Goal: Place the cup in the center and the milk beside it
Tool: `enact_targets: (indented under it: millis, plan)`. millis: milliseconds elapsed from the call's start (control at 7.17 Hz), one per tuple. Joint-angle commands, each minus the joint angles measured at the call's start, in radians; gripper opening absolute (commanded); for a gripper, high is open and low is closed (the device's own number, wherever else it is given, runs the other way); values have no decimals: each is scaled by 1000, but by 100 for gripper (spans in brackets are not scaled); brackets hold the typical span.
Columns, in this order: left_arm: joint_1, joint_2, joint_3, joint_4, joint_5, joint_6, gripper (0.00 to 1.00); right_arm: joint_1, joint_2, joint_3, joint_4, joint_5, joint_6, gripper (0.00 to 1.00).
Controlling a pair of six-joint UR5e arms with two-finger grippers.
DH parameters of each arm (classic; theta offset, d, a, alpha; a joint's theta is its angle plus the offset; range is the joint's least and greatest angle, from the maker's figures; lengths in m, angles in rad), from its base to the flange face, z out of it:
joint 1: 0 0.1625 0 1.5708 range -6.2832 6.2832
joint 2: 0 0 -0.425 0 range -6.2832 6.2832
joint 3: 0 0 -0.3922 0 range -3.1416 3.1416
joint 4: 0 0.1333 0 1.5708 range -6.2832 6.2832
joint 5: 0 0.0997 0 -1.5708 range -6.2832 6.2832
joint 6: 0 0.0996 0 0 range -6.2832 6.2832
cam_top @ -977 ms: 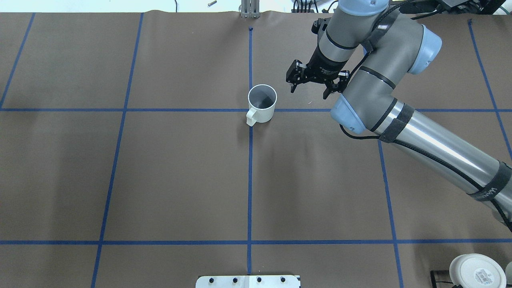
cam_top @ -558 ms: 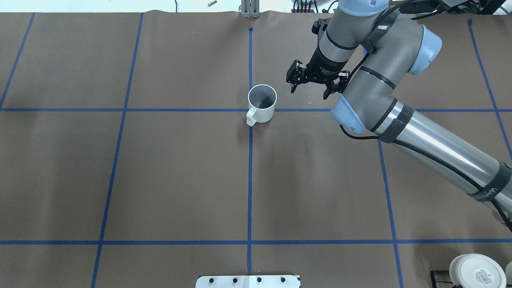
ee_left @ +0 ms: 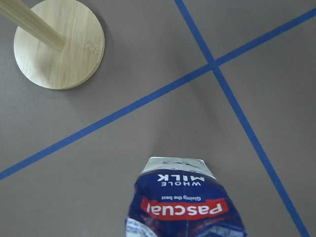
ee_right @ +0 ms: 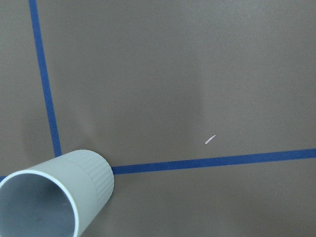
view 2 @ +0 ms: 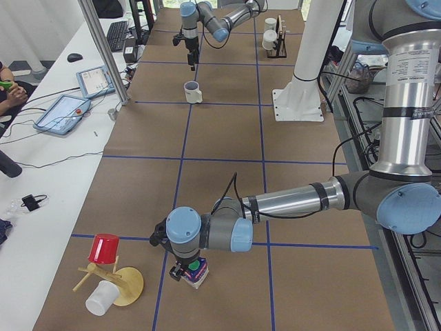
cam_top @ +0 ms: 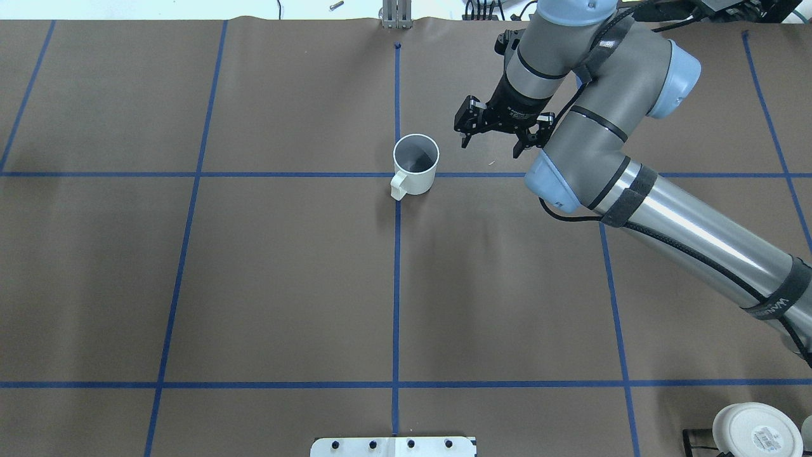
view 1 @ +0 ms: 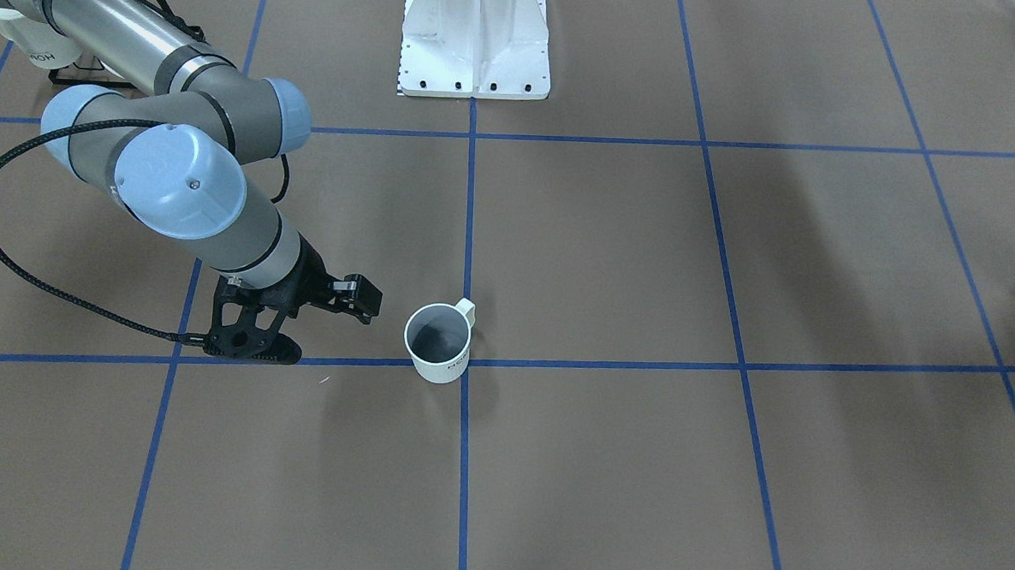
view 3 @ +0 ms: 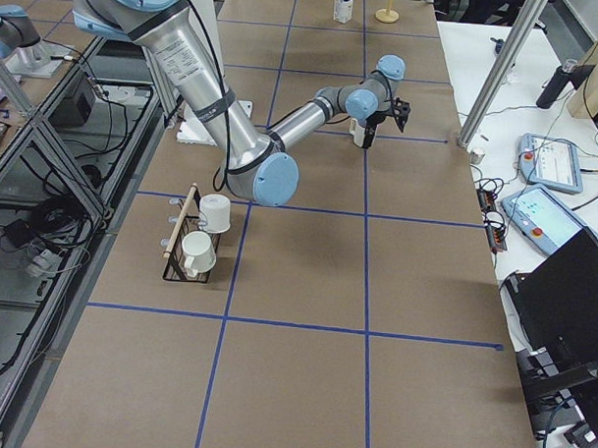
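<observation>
Milk (ee_left: 185,202) carton stands just below left gripper (view 2: 186,269); its grip state can't tell. Likely light, thin-walled, crushable: pinch flat sides mid-body, gently. Cup (cam_top: 415,164) on center (cam_top: 394,174), beside right gripper (cam_top: 490,146), spread, empty.

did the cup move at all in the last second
No. The cup stands on the same spot over the crossing of the blue tape lines, with its handle toward the robot as before.
</observation>
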Motion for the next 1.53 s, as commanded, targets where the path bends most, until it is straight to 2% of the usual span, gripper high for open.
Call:
enact_targets:
  millis: [0, 279, 558, 698, 837, 977, 1256, 1395]
  plan:
    - [0, -9, -9, -2, 0, -8, 0, 0, 0, 0, 0, 0, 0, 100]
    - [-1, -20, -76, 39, -11, -13, 0, 0, 0, 0, 0, 0, 0, 100]
    - [-3, -93, -218, 308, -21, -42, 0, 0, 2, 0, 0, 0, 0, 100]
    - [-3, -130, -306, 417, -21, -151, 0, 0, 0, 0, 2, 2, 0, 100]
    - [6, -178, -348, 460, -20, -282, 0, 2, -3, 0, 2, 2, 0, 100]
    - [69, -234, -359, 467, -23, -435, 0, 2, -12, 3, 10, 0, 0, 100]
    - [268, -394, -354, 469, -9, -823, 0, 3, -27, 6, 39, 0, 0, 100]
    - [370, -475, -339, 469, -6, -988, 0, 3, -58, 38, 39, 0, 0, 100]
